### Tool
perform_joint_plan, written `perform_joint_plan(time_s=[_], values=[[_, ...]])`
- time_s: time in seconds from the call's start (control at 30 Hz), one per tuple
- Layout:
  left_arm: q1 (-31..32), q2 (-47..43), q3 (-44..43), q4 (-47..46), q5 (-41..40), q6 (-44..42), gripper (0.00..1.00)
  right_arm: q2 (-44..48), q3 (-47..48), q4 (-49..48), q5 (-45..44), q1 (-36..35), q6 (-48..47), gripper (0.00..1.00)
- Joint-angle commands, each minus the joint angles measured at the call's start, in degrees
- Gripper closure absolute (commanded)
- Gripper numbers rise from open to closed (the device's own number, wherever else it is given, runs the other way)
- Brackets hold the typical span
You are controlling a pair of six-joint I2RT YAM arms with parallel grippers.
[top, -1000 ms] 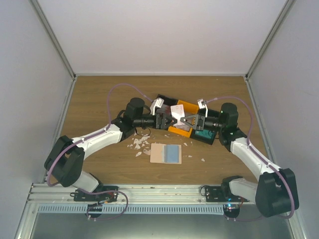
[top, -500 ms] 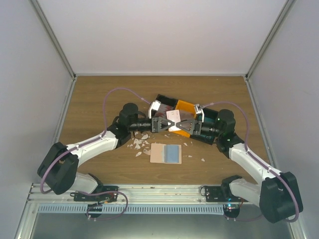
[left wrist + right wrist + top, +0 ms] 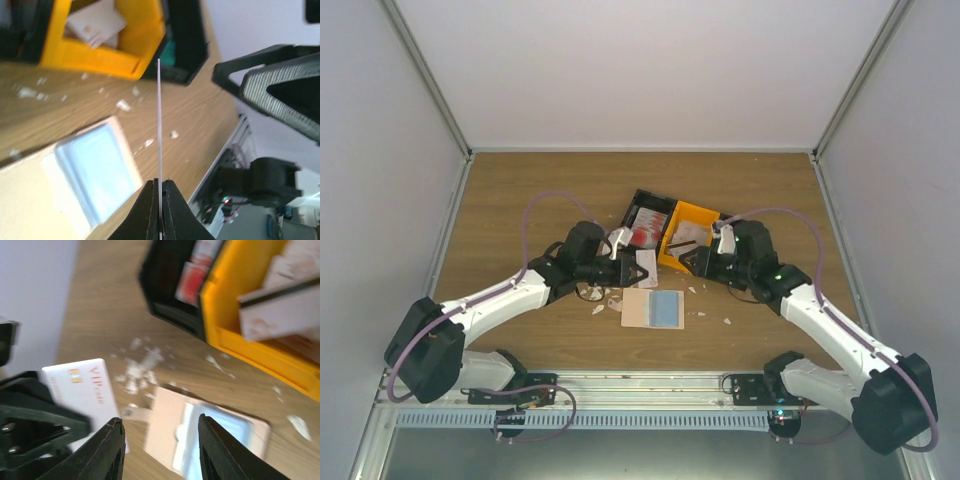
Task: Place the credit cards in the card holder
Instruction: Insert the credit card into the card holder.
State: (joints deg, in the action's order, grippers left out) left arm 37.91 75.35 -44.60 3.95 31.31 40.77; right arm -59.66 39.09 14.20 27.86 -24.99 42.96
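Wooden desk (image 3: 510,200) boxed by white walls (image 3: 620,70) on three sides, wide bare wood left and far. Left gripper (image 3: 642,270) pinching white card (image 3: 647,276) by far edge of card holder (image 3: 636,308), open flat near front centre, blue sleeves (image 3: 667,308) inside. Right gripper (image 3: 688,260) spread, empty, beside orange bin (image 3: 672,262)

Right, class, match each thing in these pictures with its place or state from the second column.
1. white plastic card with red lettering
2. light blue plastic sleeves
3. right two-finger gripper

A. part of the open beige card holder
B. open, holding nothing
C. clamped in the left gripper

Pairs: 1-C, 2-A, 3-B
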Motion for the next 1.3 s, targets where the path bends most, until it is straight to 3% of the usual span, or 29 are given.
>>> perform_joint_plan(time_s=[0.0, 0.17, 0.53, 0.93, 1.07, 1.27], values=[[0.93, -1.38, 5.38, 3.94, -2.13, -2.59, 0.96, -0.83, 0.31, 13.53, -17.6, -5.25, -1.93, 0.59], [1.02, -0.37, 12.76, -7.53, 1.48, 0.31, 0.97, -5.57, 0.01, 15.79, -21.28, -12.67, -2.52, 0.59], [1.2, 6.38, 17.66, -20.46, 6.72, 5.0, 0.98, -23.05, 5.7, 19.09, -23.63, -24.11, -3.41, 0.57], [1.71, 12.78, 20.86, -33.26, 10.46, 10.14, 1.0, -27.56, 7.47, 23.79, -27.76, -24.57, -0.92, 0.6], [2.12, 15.26, 22.79, -39.39, 11.02, 15.75, 1.0, -27.55, 4.81, 19.8, -23.23, -24.56, -1.74, 0.6], [2.17, 16.0, 22.31, -38.01, 9.34, 15.04, 1.0, -26.81, 0.75, 17.33, -21.28, -24.49, 0.72, 0.65]])
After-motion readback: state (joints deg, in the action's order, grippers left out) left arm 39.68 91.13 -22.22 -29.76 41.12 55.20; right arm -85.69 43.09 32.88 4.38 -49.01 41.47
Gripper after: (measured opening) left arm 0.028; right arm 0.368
